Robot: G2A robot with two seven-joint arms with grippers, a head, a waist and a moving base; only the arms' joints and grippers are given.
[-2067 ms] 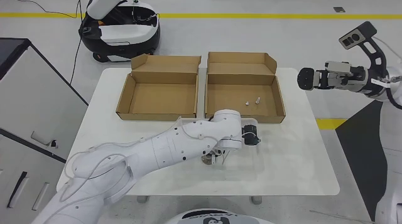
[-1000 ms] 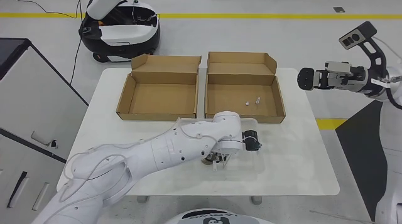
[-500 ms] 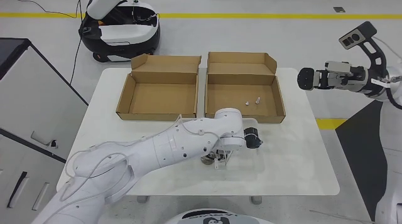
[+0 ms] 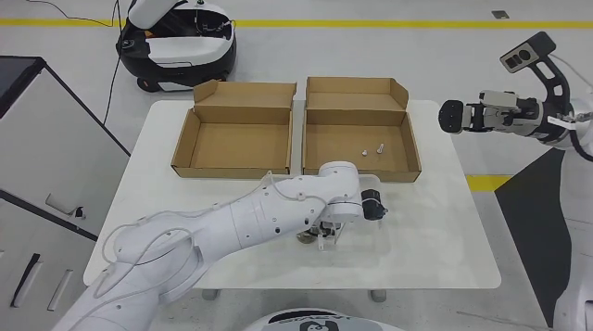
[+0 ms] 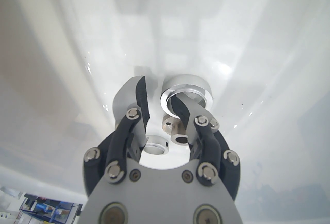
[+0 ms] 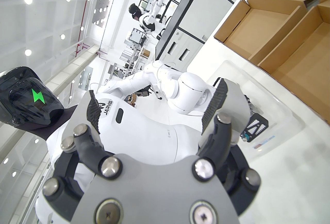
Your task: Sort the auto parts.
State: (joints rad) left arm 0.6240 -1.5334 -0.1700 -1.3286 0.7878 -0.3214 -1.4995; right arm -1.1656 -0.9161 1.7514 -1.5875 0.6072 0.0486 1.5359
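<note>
At the top view's lower centre the left arm (image 4: 278,215) covers the metal parts (image 5: 187,86) beneath its wrist. In the right box (image 4: 343,138), two pale pieces (image 4: 367,152) are too small to name, perhaps bolts.

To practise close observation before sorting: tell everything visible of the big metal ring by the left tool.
The big ring is a short, thick cylinder of bright silver metal with a wide bore and shiny rim. It lies flat, bore up, on the glossy tray. The left tool is open: one finger dips into the bore, the other stands outside the wall, apart from it. A smaller drilled part lies close beside it; touching cannot be told.
</note>
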